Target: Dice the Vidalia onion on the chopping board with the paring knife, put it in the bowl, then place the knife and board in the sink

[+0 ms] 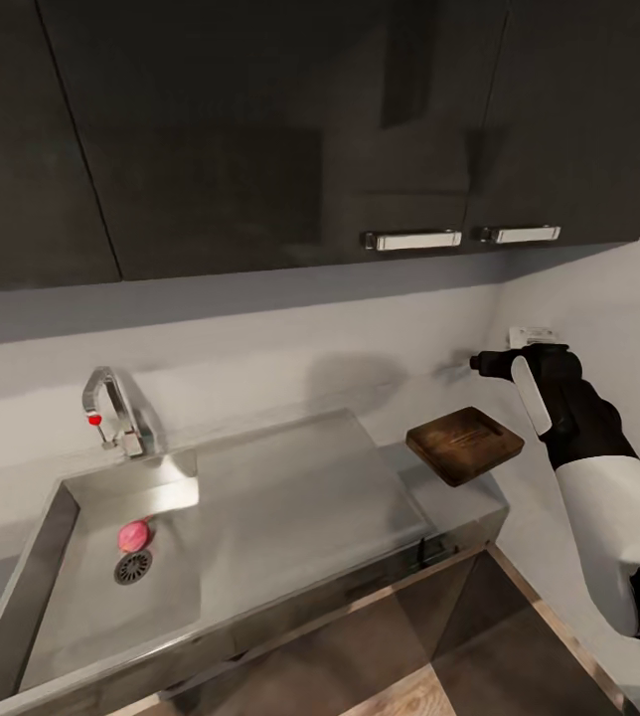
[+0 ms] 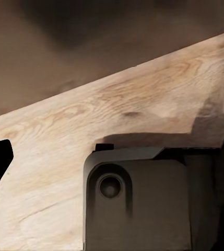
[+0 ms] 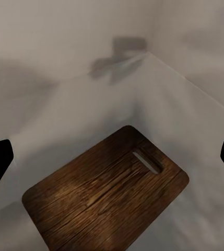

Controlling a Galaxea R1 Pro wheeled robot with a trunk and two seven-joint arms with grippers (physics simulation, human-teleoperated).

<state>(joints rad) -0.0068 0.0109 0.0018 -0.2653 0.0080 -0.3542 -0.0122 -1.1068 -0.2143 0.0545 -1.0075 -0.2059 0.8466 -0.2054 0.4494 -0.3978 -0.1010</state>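
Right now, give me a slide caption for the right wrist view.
Open right end effector above the empty chopping board in the countertop corner.

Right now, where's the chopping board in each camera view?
Head view: chopping board sits right of centre on the countertop, right of the sink, below the raised right gripper.
Right wrist view: chopping board takes up the lower centre, handle slot toward the wall corner.
Left wrist view: not in it; wood floor there.
Shared landmark: the wall corner behind the board, also in the right wrist view.
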